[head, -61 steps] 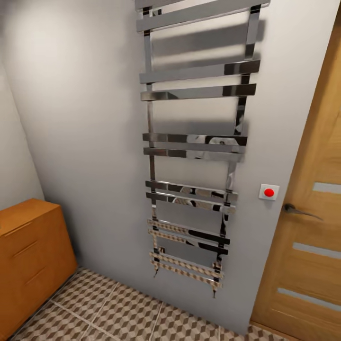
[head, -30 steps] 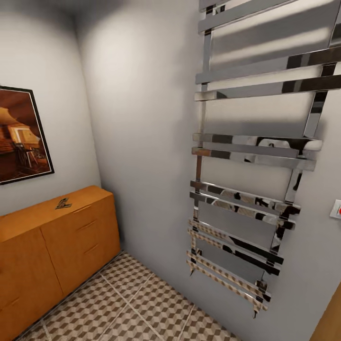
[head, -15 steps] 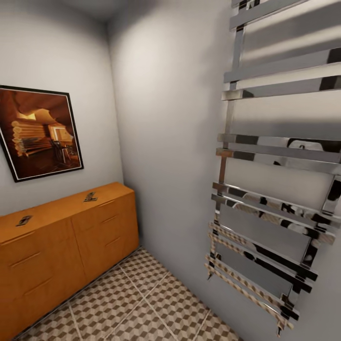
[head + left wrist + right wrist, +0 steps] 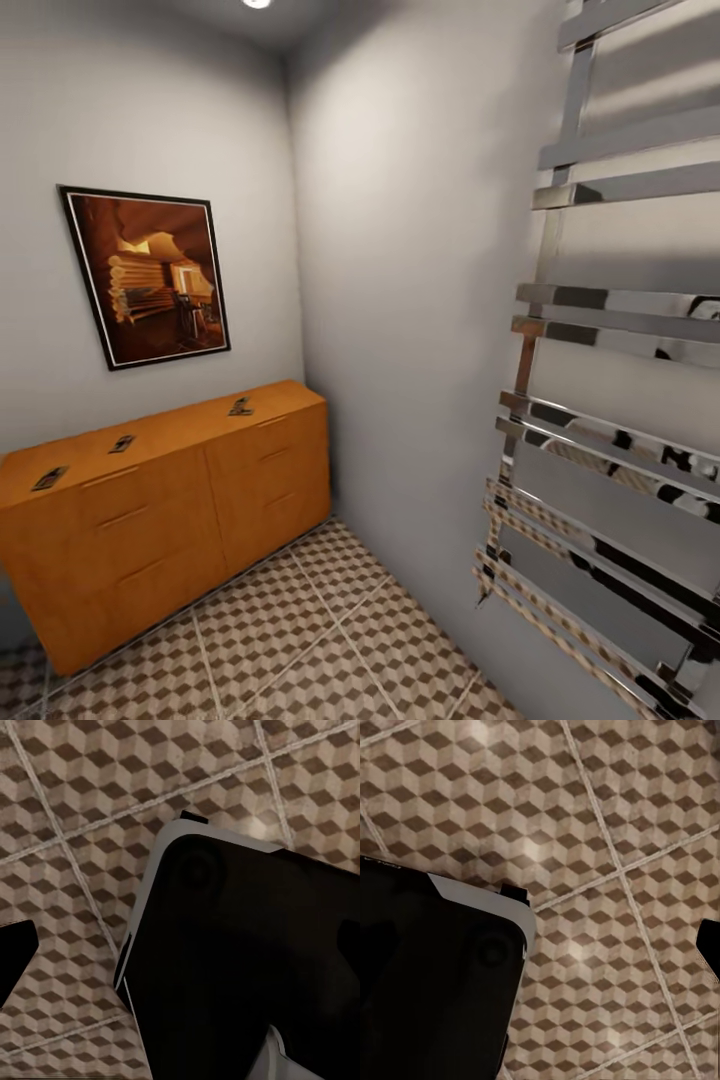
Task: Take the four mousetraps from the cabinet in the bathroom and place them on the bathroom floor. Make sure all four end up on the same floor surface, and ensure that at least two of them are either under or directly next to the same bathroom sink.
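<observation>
Two grey walls [image 4: 400, 250] meet in the far corner, with the bathroom floor [image 4: 330, 630] of cube-patterned tiles running toward it. Against the left wall stands the cabinet [image 4: 160, 510], a wide orange-brown sideboard with slim bar handles on its drawer fronts, its right end just short of the corner. On the right wall hangs a tall chrome towel rail [image 4: 610, 420], its lower bars mirroring the tile pattern. Above the cabinet hangs a dark-framed picture [image 4: 150, 275] in warm browns.

All four mousetraps lie on the cabinet's top, spread along its length: one near the left end [image 4: 49, 478], one around the middle [image 4: 122, 443], two close together toward the right end [image 4: 240, 406]. They are small and dark from here, their details too fine to make out.

Both wrist cameras look down at the tiles, each with a dark, white-edged body in front [image 4: 240, 967] [image 4: 435, 982]. I cannot tell from these how far either claw is open or whether it holds anything.
</observation>
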You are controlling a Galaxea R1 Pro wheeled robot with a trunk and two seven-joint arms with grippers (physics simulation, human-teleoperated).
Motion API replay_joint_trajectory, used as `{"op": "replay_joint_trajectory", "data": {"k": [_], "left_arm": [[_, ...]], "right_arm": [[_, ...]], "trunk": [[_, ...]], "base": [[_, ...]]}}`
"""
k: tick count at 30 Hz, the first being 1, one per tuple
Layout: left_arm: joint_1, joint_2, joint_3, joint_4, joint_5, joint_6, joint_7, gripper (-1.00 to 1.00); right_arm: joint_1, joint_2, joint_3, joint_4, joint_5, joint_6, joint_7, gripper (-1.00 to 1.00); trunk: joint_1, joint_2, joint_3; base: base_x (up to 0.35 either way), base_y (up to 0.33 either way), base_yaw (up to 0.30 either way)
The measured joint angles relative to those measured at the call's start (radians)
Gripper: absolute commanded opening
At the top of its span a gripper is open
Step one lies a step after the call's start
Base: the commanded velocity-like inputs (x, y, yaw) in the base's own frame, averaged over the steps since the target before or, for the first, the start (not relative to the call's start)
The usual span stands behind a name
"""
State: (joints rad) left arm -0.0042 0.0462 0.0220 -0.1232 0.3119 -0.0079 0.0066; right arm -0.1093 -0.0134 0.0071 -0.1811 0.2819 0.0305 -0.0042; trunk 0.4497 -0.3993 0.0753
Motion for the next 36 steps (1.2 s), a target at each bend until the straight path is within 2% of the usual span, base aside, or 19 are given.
{"op": "replay_joint_trajectory", "data": {"k": [36], "left_arm": [[0.0,0.0,0.0,-0.001,0.0,0.0,-0.001,1.0]], "right_arm": [[0.0,0.0,0.0,0.0,0.0,0.0,0.0,1.0]], "trunk": [[0.0,0.0,0.0]], "base": [[0.0,0.0,0.293]]}}
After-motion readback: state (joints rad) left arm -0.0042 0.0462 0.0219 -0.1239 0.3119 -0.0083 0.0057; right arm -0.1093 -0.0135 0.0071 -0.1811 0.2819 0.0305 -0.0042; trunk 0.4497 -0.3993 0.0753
